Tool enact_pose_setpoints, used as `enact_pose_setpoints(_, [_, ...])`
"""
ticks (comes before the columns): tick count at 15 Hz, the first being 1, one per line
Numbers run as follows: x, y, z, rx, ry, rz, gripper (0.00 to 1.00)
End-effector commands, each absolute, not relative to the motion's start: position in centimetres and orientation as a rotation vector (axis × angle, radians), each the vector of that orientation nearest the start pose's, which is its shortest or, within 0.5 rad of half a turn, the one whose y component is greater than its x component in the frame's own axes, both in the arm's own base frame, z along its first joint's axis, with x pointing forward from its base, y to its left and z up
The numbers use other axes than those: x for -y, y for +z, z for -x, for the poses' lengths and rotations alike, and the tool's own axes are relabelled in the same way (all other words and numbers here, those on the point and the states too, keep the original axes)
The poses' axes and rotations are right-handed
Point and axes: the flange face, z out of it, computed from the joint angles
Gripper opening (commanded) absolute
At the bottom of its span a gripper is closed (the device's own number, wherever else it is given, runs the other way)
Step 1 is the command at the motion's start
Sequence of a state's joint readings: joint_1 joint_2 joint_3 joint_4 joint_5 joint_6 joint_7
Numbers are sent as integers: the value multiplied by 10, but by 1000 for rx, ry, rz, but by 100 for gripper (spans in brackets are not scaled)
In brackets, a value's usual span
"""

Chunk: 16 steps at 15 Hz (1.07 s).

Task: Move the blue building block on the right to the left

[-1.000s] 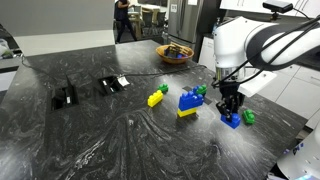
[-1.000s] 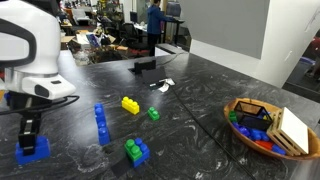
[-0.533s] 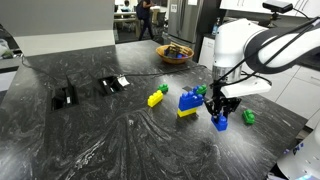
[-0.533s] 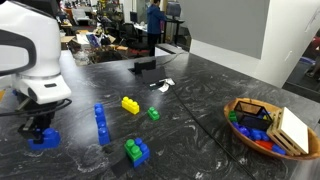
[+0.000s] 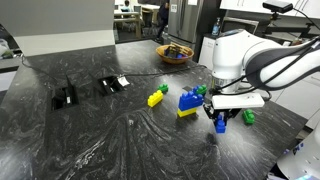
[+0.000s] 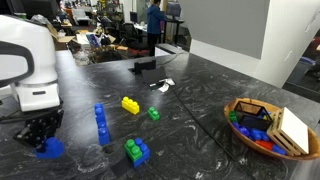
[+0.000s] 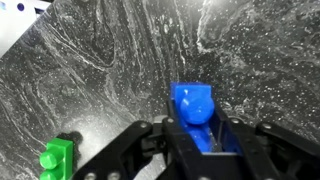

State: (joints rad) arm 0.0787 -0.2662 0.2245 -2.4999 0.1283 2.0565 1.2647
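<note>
The small blue building block [image 5: 221, 125] is held between the fingers of my gripper [image 5: 220, 118], just above the dark marble table. In the wrist view the block [image 7: 193, 104] sits clamped between the black fingers [image 7: 195, 135], stud up. It also shows under the gripper [image 6: 41, 134] in an exterior view [image 6: 48, 149]. A small green block [image 5: 248, 116] lies just right of the gripper and shows in the wrist view [image 7: 58, 157]. The larger blue block on a yellow base [image 5: 188, 101] stands just left of the gripper.
A yellow block [image 5: 156, 97] lies further left. Two black items [image 5: 64, 96] [image 5: 112, 84] rest at the far left. A bowl of bricks [image 5: 175, 52] stands at the back. In an exterior view, a green and blue block [image 6: 136, 150] and a basket [image 6: 262, 125] are on the table.
The gripper has carried the blue block a little to the left, away from the small green block, and the wrist has turned.
</note>
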Motion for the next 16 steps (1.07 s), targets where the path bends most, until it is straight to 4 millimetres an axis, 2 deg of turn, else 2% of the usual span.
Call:
enact_pose_setpoints(1, [-129, 348, -404, -1663, 279, 2751, 10])
enact_pose_setpoints(4, [-129, 339, -407, -1642, 313, 2748, 11])
enact_pose_setpoints(5, [-129, 338, -407, -1630, 317, 2751, 50])
enact_pose_setpoints(6, [-131, 341, -406, -1599, 315, 2764, 61])
enact_pose_setpoints(11, [-145, 371, -401, -1439, 227, 2817, 95])
enact_pose_setpoints(12, [-147, 380, -398, -1413, 203, 2825, 99])
enact_pose_setpoints(14, [-152, 401, -389, -1380, 206, 2807, 100])
enact_pose_setpoints(15, [-152, 388, -398, -1430, 191, 2813, 97])
enact_pose_setpoints(16, [-154, 397, -394, -1415, 181, 2808, 100])
